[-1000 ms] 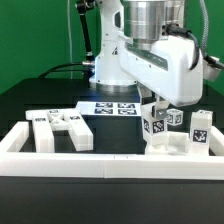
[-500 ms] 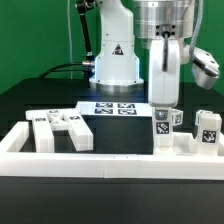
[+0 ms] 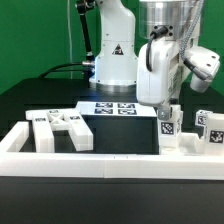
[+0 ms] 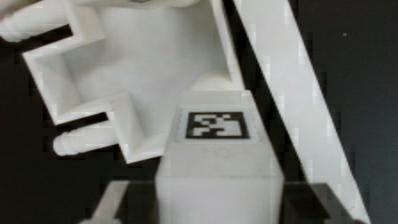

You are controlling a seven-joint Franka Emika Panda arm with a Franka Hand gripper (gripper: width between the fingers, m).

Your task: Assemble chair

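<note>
The fingers (image 4: 128, 206) are clamped on one tagged chair part (image 3: 168, 126), other parts (image 3: 60, 130) are left loose on the desk (image 3: 120, 137), and most joining is judged undone.

We read no words or numbers: only a triangular warning sign (image 3: 117, 48) on the robot arm's base (image 3: 115, 70), and square tags (image 4: 217, 124) on chair parts (image 3: 60, 130) and marker board (image 3: 112, 108).

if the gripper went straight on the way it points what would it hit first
The tagged chair part the gripper is shut on; beneath it likely the white tray-like chair part, depth unclear.
</note>
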